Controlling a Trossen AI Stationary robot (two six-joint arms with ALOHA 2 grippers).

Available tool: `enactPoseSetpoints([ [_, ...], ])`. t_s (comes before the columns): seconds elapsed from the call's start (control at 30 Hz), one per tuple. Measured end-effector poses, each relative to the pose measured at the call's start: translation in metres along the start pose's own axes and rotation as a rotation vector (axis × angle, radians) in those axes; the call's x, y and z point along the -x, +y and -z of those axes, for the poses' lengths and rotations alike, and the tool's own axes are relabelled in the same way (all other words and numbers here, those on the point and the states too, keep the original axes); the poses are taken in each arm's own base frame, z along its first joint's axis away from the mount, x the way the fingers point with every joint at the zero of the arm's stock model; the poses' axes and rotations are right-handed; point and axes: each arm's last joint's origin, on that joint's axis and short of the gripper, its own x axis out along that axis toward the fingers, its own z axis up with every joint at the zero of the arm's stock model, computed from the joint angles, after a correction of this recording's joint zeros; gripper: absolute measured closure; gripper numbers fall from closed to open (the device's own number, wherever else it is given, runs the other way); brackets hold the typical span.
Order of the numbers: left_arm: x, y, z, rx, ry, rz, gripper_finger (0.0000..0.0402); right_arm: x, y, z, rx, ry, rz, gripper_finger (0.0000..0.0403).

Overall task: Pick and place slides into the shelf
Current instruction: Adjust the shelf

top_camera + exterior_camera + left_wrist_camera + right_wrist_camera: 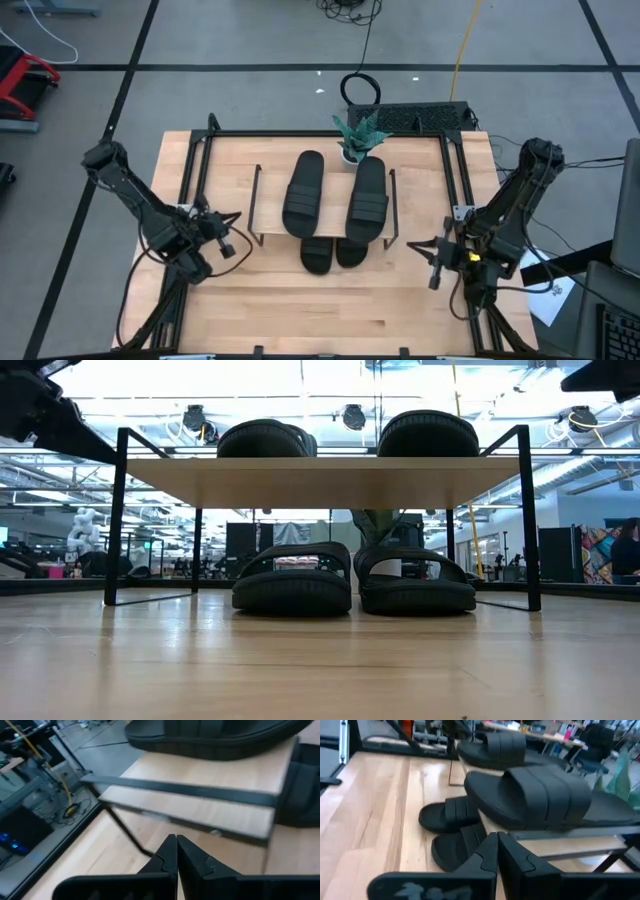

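Note:
The shelf point(268, 200) stands mid-table, with a light wooden top board point(320, 480) on a thin dark wire frame. Two black slides point(303, 193) point(368, 198) lie side by side on the board, soles down. Two more slides point(292, 578) point(415, 580) rest on the tabletop under the board, their near ends point(317, 255) point(350, 252) sticking out. My left gripper point(238, 236) hovers left of the shelf, shut and empty point(176, 845). My right gripper point(428, 256) hovers right of the shelf, shut and empty point(497, 840).
A small potted green plant point(358, 135) stands at the shelf's far edge. A black mat-like object point(420, 118) lies behind the table's far right corner. Dark frame rails point(190, 180) point(462, 180) run along the table's left and right sides. Bare wood point(320, 310) lies toward the near edge.

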Motion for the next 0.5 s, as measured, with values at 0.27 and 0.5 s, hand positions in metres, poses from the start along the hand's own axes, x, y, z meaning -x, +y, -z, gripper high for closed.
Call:
enactPoseSetpoints([
  [0.27,-0.007,-0.015,-0.013,-0.046,-0.012,0.078,0.04,-0.008,-0.006,0.001,0.019,0.004,0.077,0.0403],
  [0.5,-0.014,-0.013,-0.015,-0.042,0.035,0.075,0.0401,-0.015,-0.013,0.007,0.025,0.083,0.111,0.0403],
])
